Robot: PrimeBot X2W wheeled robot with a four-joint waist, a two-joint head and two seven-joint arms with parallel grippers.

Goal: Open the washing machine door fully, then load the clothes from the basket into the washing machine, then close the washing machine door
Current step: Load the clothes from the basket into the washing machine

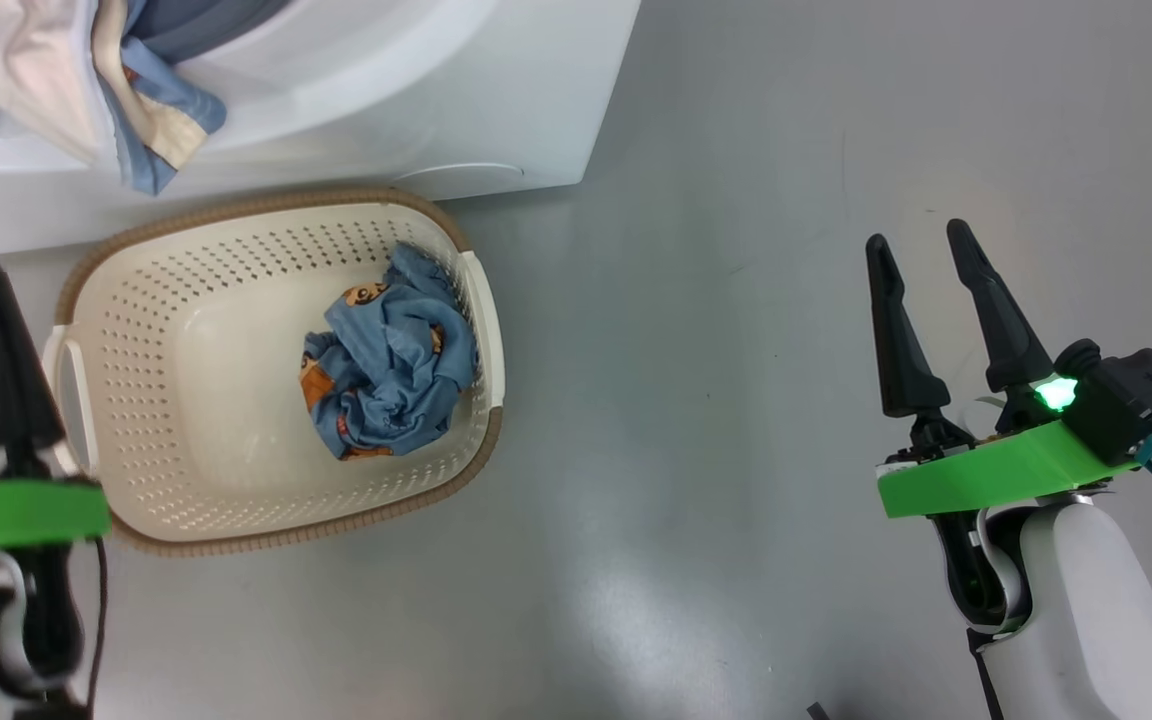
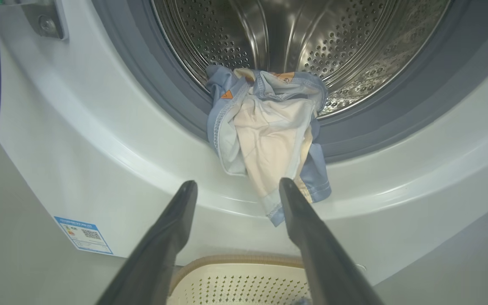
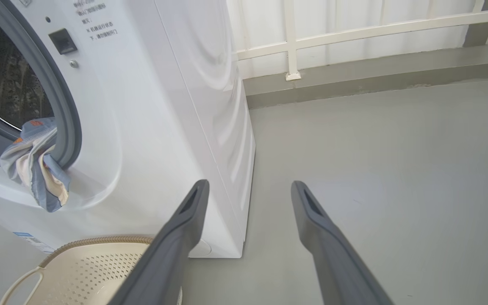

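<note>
The washing machine [image 1: 356, 110] stood open. One bundle of clothes [image 2: 269, 140] hung over its grey ring [image 2: 176, 106], half in the drum [image 2: 311, 38]. The other bundle [image 1: 386, 365] lay in the basket [image 1: 136, 400] on the floor [image 1: 736, 300], just in front of the machine. The left end effector [image 2: 235, 186] was spread wide and empty, pointing at the hanging bundle. The right end effector [image 1: 919, 235] was wide and empty too, well apart from the basket.
</note>
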